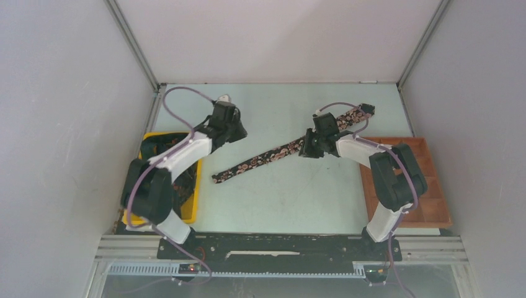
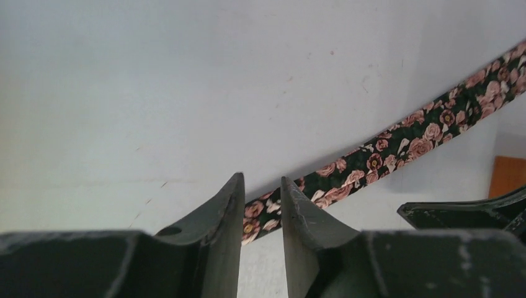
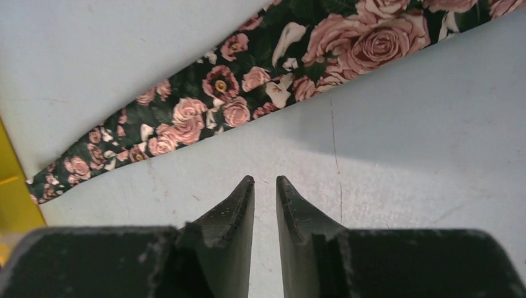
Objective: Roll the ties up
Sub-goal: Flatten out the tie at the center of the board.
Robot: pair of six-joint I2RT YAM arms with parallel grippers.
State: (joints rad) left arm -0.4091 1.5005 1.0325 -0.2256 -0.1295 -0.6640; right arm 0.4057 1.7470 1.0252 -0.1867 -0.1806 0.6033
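Tie [image 1: 273, 155] lies flat mid-table, running 8 to 2 o'clock. My right claw [image 3: 265, 181] hovers beside it, nearly closed, empty. Left claw [image 2: 262, 180] same, narrow gap, empty. Best start: pinch the narrow end squarely, roll tight.

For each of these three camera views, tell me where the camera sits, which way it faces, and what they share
Top external: fixed above and behind the bases, looking down on the table, both arms, the tie, a yellow bin and a wooden tray.
Left wrist: on the left arm, looking past the left gripper across the table to the tie.
Right wrist: on the right arm, looking down past the right gripper at the tie.
Shared: all three show the same flat, unrolled tie.
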